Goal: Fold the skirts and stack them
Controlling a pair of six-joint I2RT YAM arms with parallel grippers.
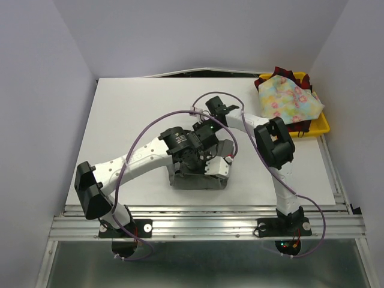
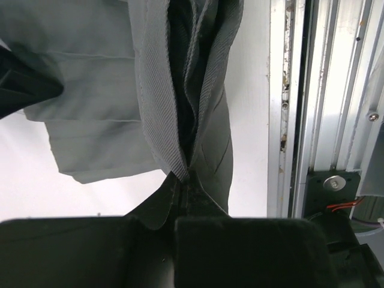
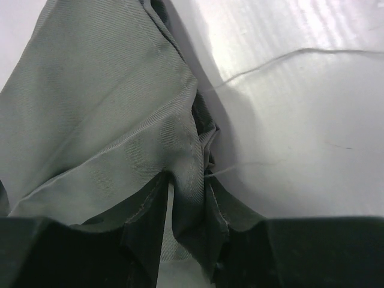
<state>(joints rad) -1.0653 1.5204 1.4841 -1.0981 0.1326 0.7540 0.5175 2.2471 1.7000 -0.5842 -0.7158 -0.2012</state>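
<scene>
Plain grey pleated cloth skirt (image 1: 198, 181) at the front middle of the white counter (image 1: 132, 108), pinched on its thicker stitched edge by both left tool (image 2: 182, 183) and right tool (image 3: 189, 198). Seems soft, light and limp, likely to sag and slip open; best held at that firmer edge, near the corners.

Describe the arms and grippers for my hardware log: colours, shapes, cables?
The left arm and right arm have white tubular links with bulky black joint housings. A purple cable loops along each. Red wires show at the right base. The left gripper and right gripper are matte black.
</scene>
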